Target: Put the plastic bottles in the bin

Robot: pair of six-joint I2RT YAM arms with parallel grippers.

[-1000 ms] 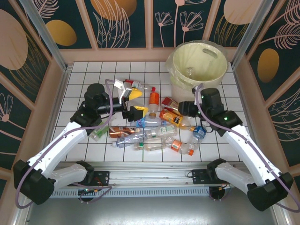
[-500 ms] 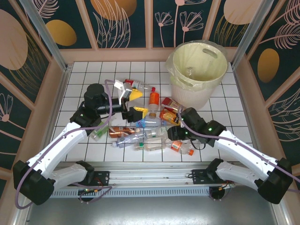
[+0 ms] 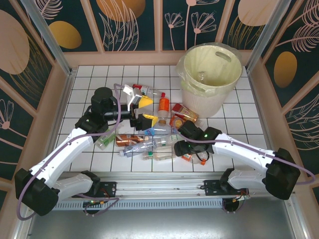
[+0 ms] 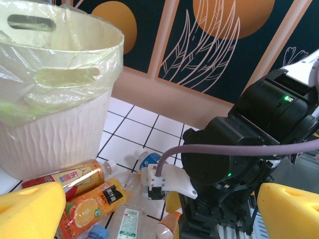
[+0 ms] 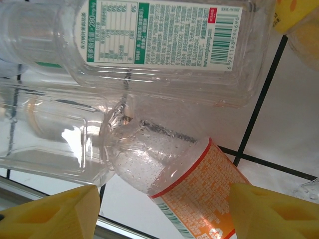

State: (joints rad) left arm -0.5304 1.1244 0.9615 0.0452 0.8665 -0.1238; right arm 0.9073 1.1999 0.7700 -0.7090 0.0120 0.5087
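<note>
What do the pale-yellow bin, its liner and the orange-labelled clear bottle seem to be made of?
Large round pale-yellow bin: likely moulded plastic, matte, with a wavy ribbed wall.
Its clear liner: thin plastic film, glossy, wrinkled over the rim.
Clear bottle with the orange label: thin transparent plastic, see-through with shiny highlights; the label is probably printed film.

Both arms stretch inward, left fingers (image 4: 31,211) spread wide, right fingers (image 5: 50,216) parted.
</note>
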